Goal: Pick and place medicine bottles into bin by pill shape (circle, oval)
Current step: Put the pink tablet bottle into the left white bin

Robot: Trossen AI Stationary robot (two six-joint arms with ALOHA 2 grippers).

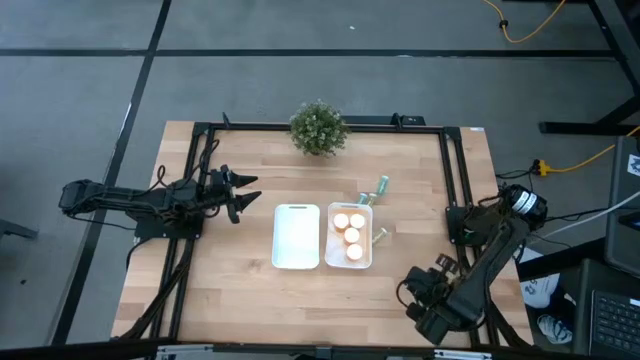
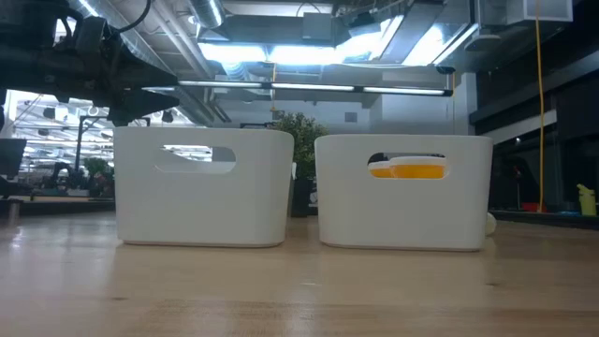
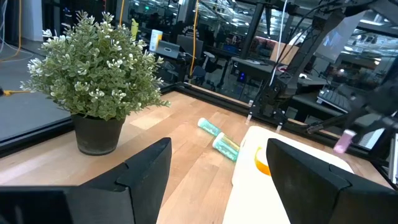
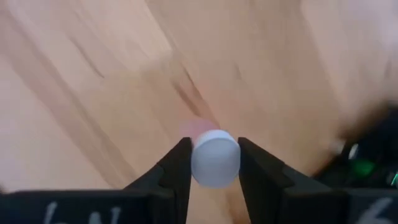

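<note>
My right gripper (image 4: 215, 163) is shut on the pink bottle's white cap (image 4: 215, 158) near the table's near right corner (image 1: 415, 292). My left gripper (image 1: 250, 195) waits open and empty left of the bins; its wrist view (image 3: 217, 180) shows its fingers apart. Four orange bottles with white caps (image 1: 350, 235) stand in the right white bin (image 1: 368, 262); one shows through its handle slot (image 2: 407, 169). The left white bin (image 1: 296, 236) holds nothing that I can see. Two teal bottles (image 1: 375, 190) lie on the table behind the right bin, and one (image 1: 380, 236) lies at its right side. My right gripper pinches the pink bottle's white cap (image 4: 215, 158) between its two fingers, one on each side. The cap's flat top faces back along the fingers, and the pink body (image 4: 198, 129) points away past the fingertips. Whether the bottle touches the table, I cannot tell.
A potted plant (image 1: 318, 128) stands at the table's far edge, middle. A dark frame (image 1: 450, 180) runs along the table's far, left and right sides. The two bins stand side by side in the middle (image 2: 201, 187).
</note>
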